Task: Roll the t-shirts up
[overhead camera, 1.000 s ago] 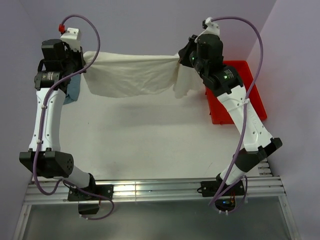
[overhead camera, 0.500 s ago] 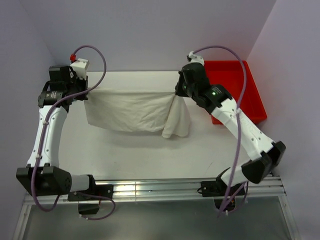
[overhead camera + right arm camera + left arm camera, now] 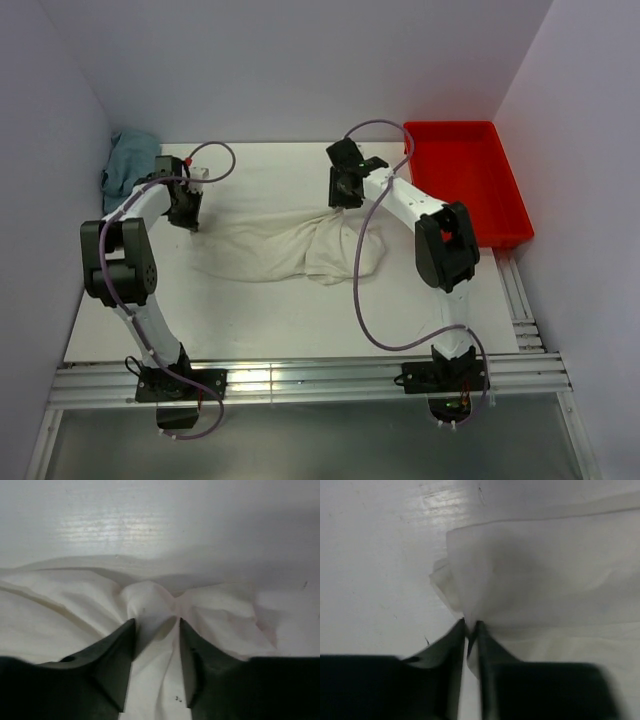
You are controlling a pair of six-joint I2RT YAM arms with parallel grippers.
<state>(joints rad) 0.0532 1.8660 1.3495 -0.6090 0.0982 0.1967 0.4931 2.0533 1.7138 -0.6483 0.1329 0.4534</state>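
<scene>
A cream-white t-shirt [image 3: 270, 245] lies spread and wrinkled across the middle of the white table. My left gripper [image 3: 185, 212] is down at its left corner. In the left wrist view the jaws [image 3: 471, 625] stand a narrow slit apart, with a fold of the t-shirt [image 3: 535, 580] still between the tips. My right gripper [image 3: 343, 195] is low at the shirt's back right part. In the right wrist view it [image 3: 156, 622] is open, and a bunched ridge of the t-shirt [image 3: 60, 610] sits loose between the fingers.
A red tray [image 3: 465, 125] stands at the back right, close to the right arm. A blue-green cloth [image 3: 128, 160] is heaped in the back left corner. A metal rail [image 3: 300, 378] runs along the near edge by the arm bases.
Both arms have brought the stretched, hanging shirt down and forward onto the table. The shirt now lies slack. The right jaws have parted wide and the left jaws slightly.
</scene>
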